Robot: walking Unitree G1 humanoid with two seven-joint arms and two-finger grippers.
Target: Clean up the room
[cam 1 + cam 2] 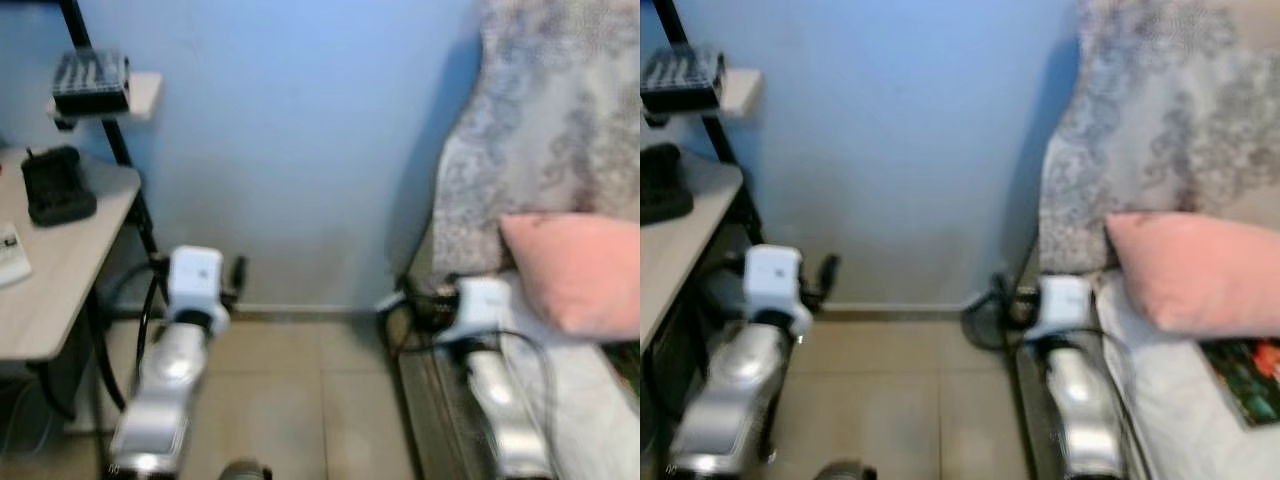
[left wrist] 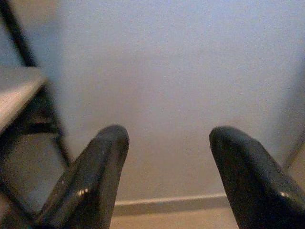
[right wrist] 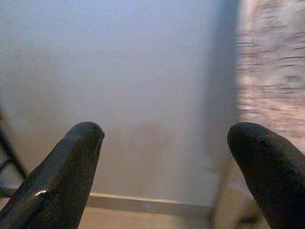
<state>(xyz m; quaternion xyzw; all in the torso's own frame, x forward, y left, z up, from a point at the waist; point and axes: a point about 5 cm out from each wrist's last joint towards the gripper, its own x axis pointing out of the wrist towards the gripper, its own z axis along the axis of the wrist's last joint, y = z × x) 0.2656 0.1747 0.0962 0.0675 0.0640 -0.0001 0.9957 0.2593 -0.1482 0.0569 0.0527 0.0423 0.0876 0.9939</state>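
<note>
Both my claws are raised ahead of me, facing a plain blue wall (image 1: 320, 150) with a pale skirting strip at its foot. My left gripper (image 2: 167, 181) has its two black fingers spread wide with nothing between them; my right gripper (image 3: 164, 176) is spread just as wide and equally bare. Nothing to tidy lies within reach of either, only tiled floor (image 1: 300, 400) beneath them. To the outside of my left claw stands a light wooden desk (image 1: 60, 290) on black legs, carrying a black pouch-like object (image 1: 55, 185) and a white item at its near edge that is too blurred to name; above it a small shelf (image 1: 140, 95) holds a dark ridged thing. To the outside of my right claw is a bed (image 1: 1180, 400) under a grey patterned cover (image 1: 550, 120), with a pink pillow (image 1: 575, 270) and, nearer me, a colourful book or packet (image 1: 1250, 385) lying on the sheet. I judge the tidying is at the looking-about stage, so the sound move is to choose one target, likely the colourful item on the bed, turn my body squarely towards it, and keep the right claw spread until it straddles the thing. The head views are soft, so I should settle before reaching.
</note>
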